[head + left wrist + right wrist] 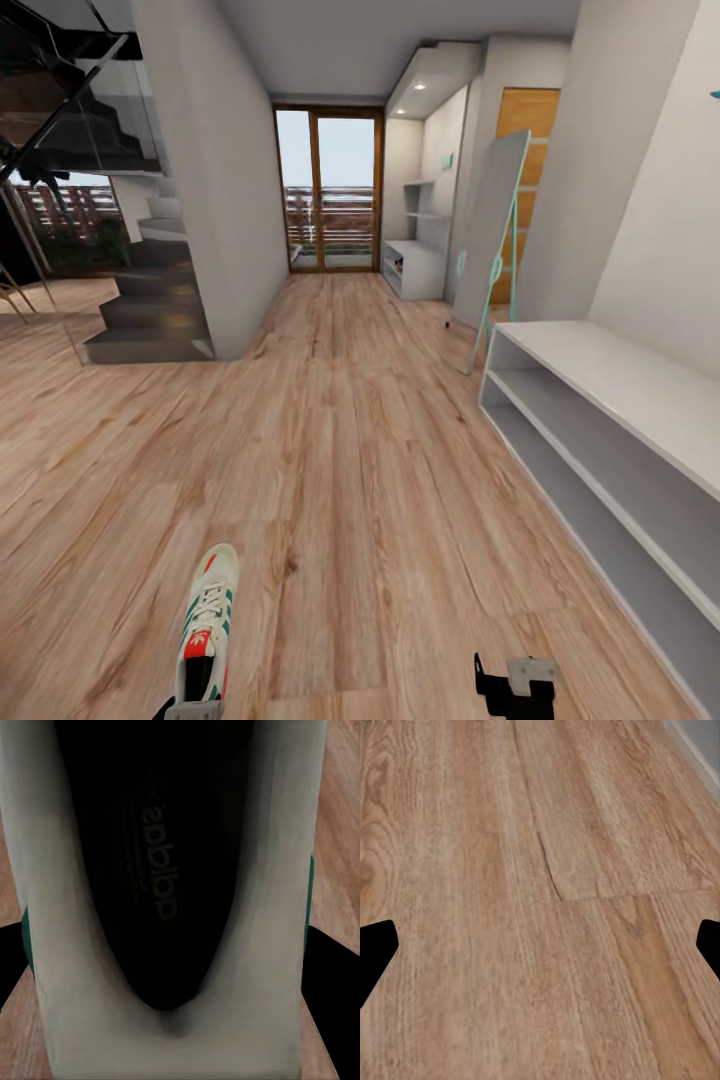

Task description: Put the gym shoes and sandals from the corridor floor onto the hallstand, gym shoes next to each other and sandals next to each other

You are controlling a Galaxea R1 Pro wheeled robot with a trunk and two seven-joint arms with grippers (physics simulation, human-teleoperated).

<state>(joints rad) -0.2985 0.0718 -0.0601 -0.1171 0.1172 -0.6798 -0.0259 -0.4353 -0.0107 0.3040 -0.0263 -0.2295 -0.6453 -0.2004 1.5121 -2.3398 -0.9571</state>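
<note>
Corridor floor (360,470) is light wood plank, wide open ahead of us up to the glass door (330,190) at the far end. Hallstand (600,440) runs along the right wall, two open lower shelves bare, its front edge lining the floor strip. Dark staircase (150,290) sits far left of the hallstand, behind a wall corner; a leaning mirror (490,240) stands just past the hallstand's far end.

We carry one gym shoe (207,625) well left of the hallstand, long axis roughly along the corridor, toe toward the door, heel at our left hand (190,710). Left wrist view looks into the shoe's dark insole (165,870); left hand is clamped on its heel end.

Right hand (540,945) hangs low nearer the hallstand, fingers (375,952) spread wide over bare planks, holding nothing.
</note>
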